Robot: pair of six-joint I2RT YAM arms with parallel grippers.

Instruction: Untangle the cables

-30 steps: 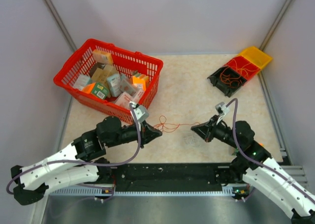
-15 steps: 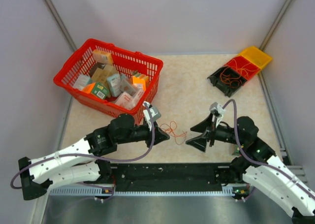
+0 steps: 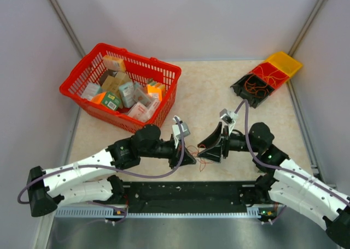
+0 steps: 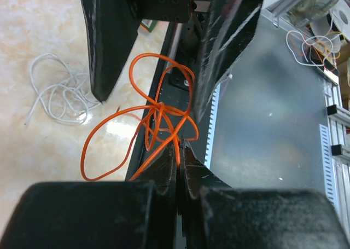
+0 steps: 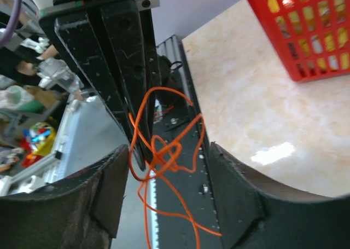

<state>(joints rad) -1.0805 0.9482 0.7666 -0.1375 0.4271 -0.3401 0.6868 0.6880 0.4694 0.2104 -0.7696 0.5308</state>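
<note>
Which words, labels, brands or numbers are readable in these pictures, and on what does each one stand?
No text can be read in any view.
Boxes in the red basket: they carry printed labels, but these are too small and blurred to read.
Elsewhere: no writing shows.

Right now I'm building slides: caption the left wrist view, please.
Left pincer shut on the tangled orange cable; open right pincer straddles its knot.
</note>
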